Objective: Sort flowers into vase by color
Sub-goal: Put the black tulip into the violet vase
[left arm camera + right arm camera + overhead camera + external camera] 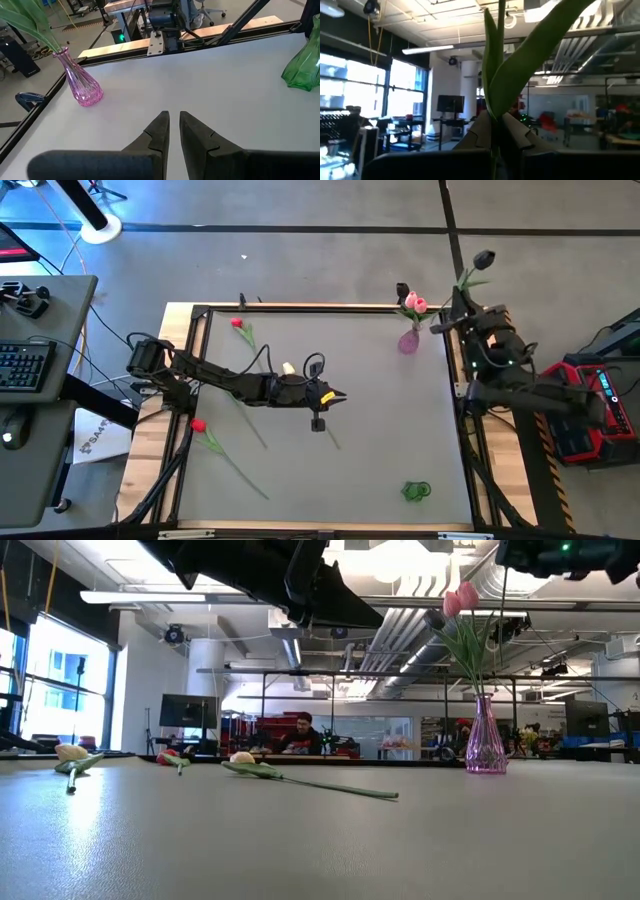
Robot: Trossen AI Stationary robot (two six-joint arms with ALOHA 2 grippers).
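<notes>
Right gripper (492, 132): fingers clamped on the green stem of a black tulip (484, 257), stem upright between the pads, leaves rising past the wrist camera. From above, this gripper sits at the table's far right corner, just outside the frame rail, the dark head out beyond the table edge.

Left gripper (172, 131): nothing between the fingers, tips nearly together with a narrow slit showing. It hangs over the middle of the grey table (380, 440), pointed toward the right side.

Around it: a pink vase (408, 341) near the far right corner, holding pink tulips (414, 304); a green vase (417, 491) near the front right. A cream tulip (288, 368) lies just beside the left arm's forearm. A red tulip (237, 324) lies near the far left corner, another red tulip (199, 425) by the left edge, its stem running diagonally toward the front.

Left arm reaches from its base at the left edge, stretched low and nearly straight across. Right arm is folded close to its base on the right side.

A person (301, 732) sits in the room beyond the table.
</notes>
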